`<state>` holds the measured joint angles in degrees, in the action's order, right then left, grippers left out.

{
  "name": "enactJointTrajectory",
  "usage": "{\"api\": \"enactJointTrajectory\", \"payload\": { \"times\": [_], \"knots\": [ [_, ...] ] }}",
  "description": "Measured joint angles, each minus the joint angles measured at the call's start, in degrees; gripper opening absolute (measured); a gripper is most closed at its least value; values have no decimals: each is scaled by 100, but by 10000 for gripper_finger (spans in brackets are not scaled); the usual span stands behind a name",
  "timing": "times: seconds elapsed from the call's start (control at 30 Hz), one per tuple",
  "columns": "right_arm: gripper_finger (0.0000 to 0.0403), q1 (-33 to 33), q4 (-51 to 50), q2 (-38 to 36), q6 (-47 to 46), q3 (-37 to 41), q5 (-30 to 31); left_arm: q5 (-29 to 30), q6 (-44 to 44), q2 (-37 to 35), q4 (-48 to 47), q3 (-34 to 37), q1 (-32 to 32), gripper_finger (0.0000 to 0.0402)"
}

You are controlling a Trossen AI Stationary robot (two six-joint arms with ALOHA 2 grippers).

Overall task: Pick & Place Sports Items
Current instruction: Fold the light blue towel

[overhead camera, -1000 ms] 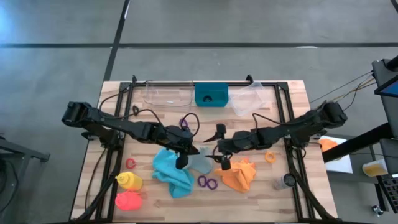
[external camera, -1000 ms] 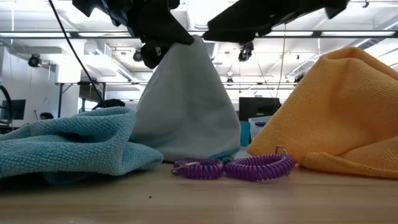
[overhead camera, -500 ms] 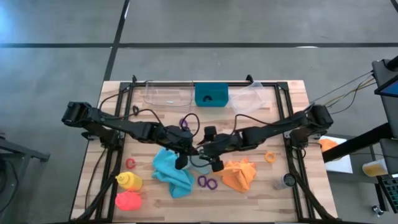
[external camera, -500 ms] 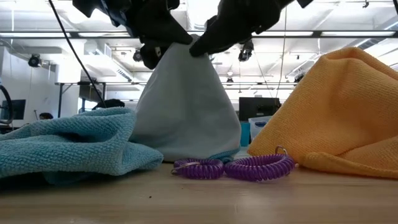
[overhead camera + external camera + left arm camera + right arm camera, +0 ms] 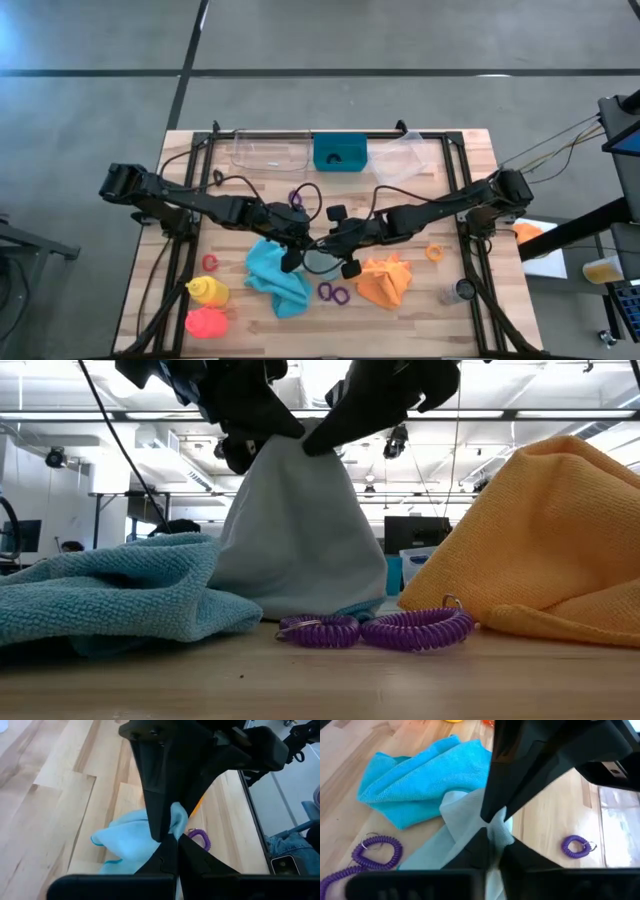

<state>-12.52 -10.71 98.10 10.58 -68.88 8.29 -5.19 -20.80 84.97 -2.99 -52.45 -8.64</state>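
A pale blue cloth point(image 5: 300, 530) stands up like a tent at mid-table, its lower edge on the wood. My left gripper point(image 5: 262, 438) and right gripper point(image 5: 322, 440) are both shut on its peak, left from the left and right from the right. Beside it lie a teal cloth point(image 5: 276, 277) to the left and an orange cloth point(image 5: 386, 281) to the right. Two purple rings point(image 5: 334, 293) lie in front of it. A red ring point(image 5: 209, 263), an orange ring point(image 5: 434, 252), a yellow bottle point(image 5: 207, 291) and a pink-red bottle point(image 5: 207, 322) lie apart. My left gripper pinches the cloth's raised peak point(image 5: 176, 822) between its two fingers, slanting down from the table's left. The cloth hangs below it, with its lower part on the table. My right gripper pinches the same peak point(image 5: 499, 827) between its fingers, right against the left fingertips, slanting down from the table's right. One layer or several, I cannot tell.
A teal bin point(image 5: 340, 152) stands at the far edge between two clear trays point(image 5: 270, 150) point(image 5: 404, 160). Another purple ring point(image 5: 298, 197) lies behind the arms. A small metal-topped jar point(image 5: 459, 291) stands near the right front.
My right gripper has moved toward the table's left, up to the left gripper, tipped further down and shut on the cloth's peak. The cloth has kept its tent shape and its place.
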Motion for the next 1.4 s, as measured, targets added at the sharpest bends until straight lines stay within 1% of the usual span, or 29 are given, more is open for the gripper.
{"api": "enactJointTrajectory", "payload": {
  "times": [0.2,0.3,0.37,0.67,0.77,0.87,0.97,1.1,1.4],
  "knots": [
    [14,1,-3,0,1,2,4,38,-2,0,-2,0,0,1],
    [13,1,-3,0,-1,4,17,70,-63,0,-4,2,-4,10],
    [12,1,-7,0,-1,4,22,76,-65,0,3,15,-11,29],
    [10,3,-11,0,-8,9,57,372,-81,26,-41,31,-20,143],
    [10,7,-1,-5,-80,9,146,371,-81,35,-30,31,-33,170],
    [9,16,5,-41,-99,9,276,410,-63,38,-37,31,-66,189],
    [9,23,17,-116,-105,9,284,572,-16,80,-110,31,-92,199],
    [9,12,6,-268,-117,9,283,718,4,150,-230,35,-92,201],
    [9,3,-246,-523,-216,9,279,829,3,208,-457,39,-94,202]
  ]
}}
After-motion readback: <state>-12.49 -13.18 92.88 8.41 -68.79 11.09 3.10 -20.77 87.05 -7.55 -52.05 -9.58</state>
